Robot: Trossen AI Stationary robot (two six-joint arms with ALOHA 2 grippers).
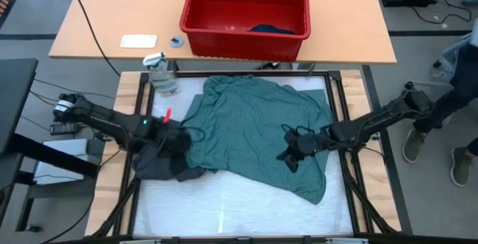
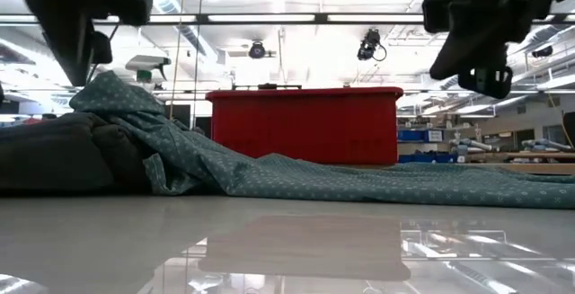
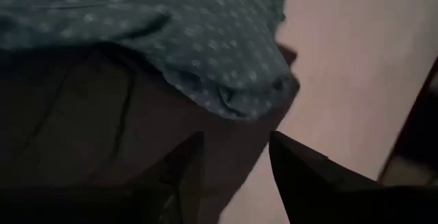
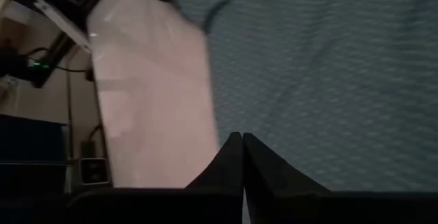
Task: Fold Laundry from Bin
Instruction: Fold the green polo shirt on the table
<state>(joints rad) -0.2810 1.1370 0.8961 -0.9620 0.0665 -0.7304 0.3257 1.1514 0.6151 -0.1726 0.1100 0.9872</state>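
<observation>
A teal-green dotted T-shirt [image 1: 258, 128] lies spread and rumpled over the middle of the white table top [image 1: 224, 207]. Its left edge [image 3: 226, 80] drapes onto a dark grey piece [image 1: 158, 163] heaped at the table's left. My left gripper [image 3: 236, 172] hovers open over that heap, just beside the shirt's edge, with nothing between its fingers. My right gripper [image 4: 241, 157] is shut and hangs above the shirt's right part [image 1: 287, 157], clear of the cloth in the low view [image 2: 485, 78]. The red bin [image 1: 246, 9] stands beyond the far edge with a blue piece [image 1: 270, 29] inside.
The bin rests on a wooden table [image 1: 104, 20] behind the work surface, with a white card [image 1: 138, 41] and a small round object [image 1: 176, 41]. A spray bottle [image 1: 161, 74] stands at the far left corner. A person's legs [image 1: 448, 128] show at the right. The near strip of the table top is bare.
</observation>
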